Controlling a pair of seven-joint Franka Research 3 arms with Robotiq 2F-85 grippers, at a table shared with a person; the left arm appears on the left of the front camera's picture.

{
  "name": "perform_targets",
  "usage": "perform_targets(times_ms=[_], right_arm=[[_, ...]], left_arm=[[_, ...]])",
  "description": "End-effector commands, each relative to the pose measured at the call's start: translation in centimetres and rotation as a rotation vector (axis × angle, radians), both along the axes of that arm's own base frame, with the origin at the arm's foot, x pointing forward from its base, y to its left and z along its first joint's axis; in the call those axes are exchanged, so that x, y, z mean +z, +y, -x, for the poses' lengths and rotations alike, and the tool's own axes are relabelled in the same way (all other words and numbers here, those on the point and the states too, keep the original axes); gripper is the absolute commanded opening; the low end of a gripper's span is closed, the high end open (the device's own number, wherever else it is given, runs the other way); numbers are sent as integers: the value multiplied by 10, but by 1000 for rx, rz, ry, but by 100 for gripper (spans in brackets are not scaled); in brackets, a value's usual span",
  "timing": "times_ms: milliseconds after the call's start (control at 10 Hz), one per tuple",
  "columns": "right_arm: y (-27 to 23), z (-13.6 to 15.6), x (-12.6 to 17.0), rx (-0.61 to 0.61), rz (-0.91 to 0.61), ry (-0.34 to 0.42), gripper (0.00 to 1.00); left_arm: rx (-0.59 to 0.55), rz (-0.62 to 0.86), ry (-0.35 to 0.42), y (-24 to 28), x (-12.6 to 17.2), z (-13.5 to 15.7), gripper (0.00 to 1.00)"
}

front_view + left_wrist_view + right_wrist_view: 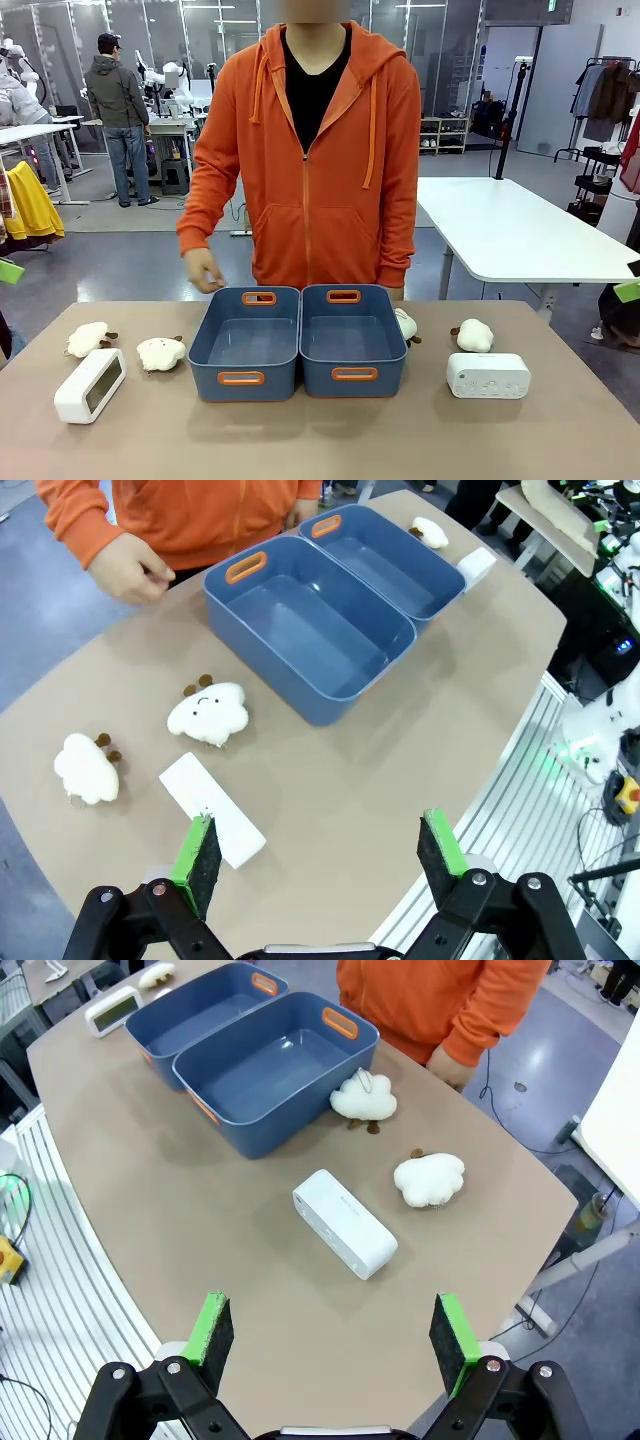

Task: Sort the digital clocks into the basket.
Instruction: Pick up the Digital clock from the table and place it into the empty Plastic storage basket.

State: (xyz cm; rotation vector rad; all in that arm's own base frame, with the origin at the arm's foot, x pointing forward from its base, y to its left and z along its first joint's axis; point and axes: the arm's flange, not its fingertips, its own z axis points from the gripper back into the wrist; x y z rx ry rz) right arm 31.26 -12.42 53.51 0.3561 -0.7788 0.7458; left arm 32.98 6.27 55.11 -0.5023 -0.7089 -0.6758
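Digital clocks (488, 375), two, on table (320, 440) outside the baskets (270, 380)
Screen-faced clock (212, 810) lies just ahead of left gripper (318, 835), beside one pad, jaws held apart; dotted clock (344, 1223) is centred ahead of right gripper (332, 1310), jaws likewise spread

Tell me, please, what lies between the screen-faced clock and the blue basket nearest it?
In the front view, one plush sheep lies between the screen-faced clock and the left basket; the left wrist view shows it apart from both.

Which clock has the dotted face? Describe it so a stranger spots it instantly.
Find the two blue tubs mid-table. Move to the robot's right, past the plush sheep, toward the near edge. The dotted clock is the hard white box, not fluffy.
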Motion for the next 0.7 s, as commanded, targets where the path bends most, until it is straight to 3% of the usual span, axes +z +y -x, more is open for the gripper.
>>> perform_targets(times_ms=[0,600], right_arm=[[0,-1,-2,14,0,-14,100],[0,-1,-2,14,0,-14,100]], left_arm=[[-22,1,-4,3,2,-2,100],[-22,1,-4,3,2,-2,100]])
